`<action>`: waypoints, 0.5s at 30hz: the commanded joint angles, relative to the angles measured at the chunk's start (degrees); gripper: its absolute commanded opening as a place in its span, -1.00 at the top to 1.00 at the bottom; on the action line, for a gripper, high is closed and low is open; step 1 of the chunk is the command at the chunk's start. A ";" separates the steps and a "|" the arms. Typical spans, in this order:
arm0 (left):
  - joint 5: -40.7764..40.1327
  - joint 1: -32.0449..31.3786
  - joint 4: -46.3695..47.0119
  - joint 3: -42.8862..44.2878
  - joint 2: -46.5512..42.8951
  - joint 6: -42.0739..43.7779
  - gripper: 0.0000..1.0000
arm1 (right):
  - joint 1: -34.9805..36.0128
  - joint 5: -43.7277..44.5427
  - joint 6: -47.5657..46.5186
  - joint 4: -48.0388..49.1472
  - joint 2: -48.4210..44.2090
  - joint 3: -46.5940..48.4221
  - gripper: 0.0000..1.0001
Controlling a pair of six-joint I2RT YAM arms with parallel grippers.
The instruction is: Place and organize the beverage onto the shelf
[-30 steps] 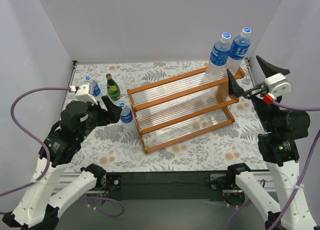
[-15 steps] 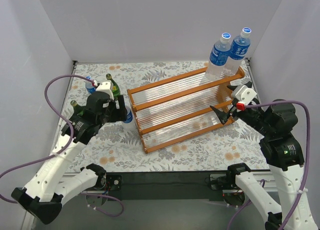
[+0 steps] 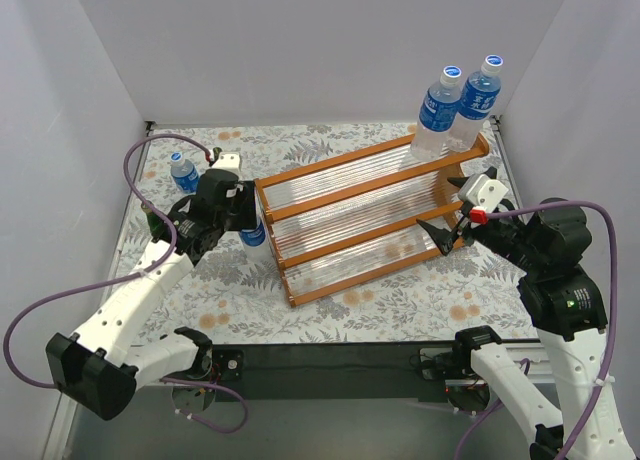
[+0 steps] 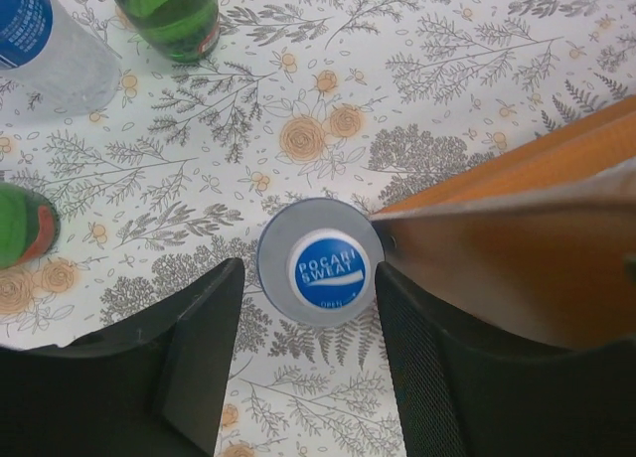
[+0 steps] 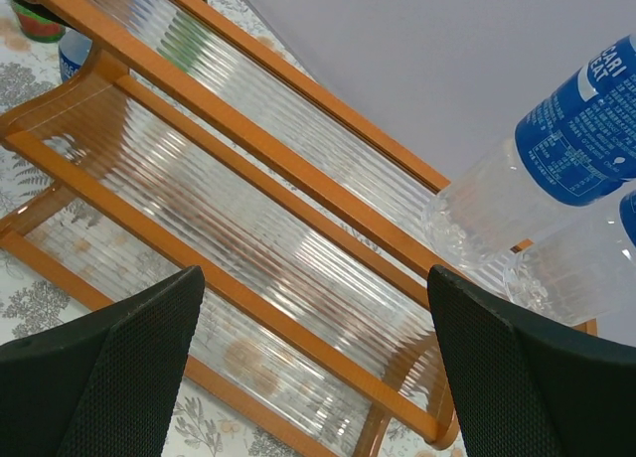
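Note:
The shelf [image 3: 360, 220] stands mid-table, orange-brown frame with pale slatted tiers. Two clear bottles [image 3: 437, 115] [image 3: 475, 98] stand at the right end of its top tier. My left gripper [image 3: 243, 210] is open and hangs tilted over a third clear bottle [image 3: 253, 236] beside the shelf's left end. In the left wrist view the fingers [image 4: 199, 348] flank its blue "Pocari Sweat" cap [image 4: 326, 268] without touching. A fourth clear bottle [image 3: 183, 172] and two green glass bottles [image 4: 169, 15] [image 4: 20, 224] stand further left. My right gripper [image 3: 447, 208] is open and empty by the shelf's right end.
The floral tablecloth [image 3: 400, 300] covers the table. White walls close the back and both sides. The shelf's left corner post [image 4: 497, 238] lies close against my left gripper's right finger. The shelf's tiers [image 5: 248, 209] fill the right wrist view.
My left arm has swung back and right, and its gripper has come over the clear bottle by the shelf. My right gripper has dropped from the back right to the shelf's right end.

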 commanded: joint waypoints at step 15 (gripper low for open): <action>5.64 5.40 6.28 -2.81 2.32 1.83 0.00 | -0.28 -2.14 0.82 1.01 0.45 -0.37 -0.97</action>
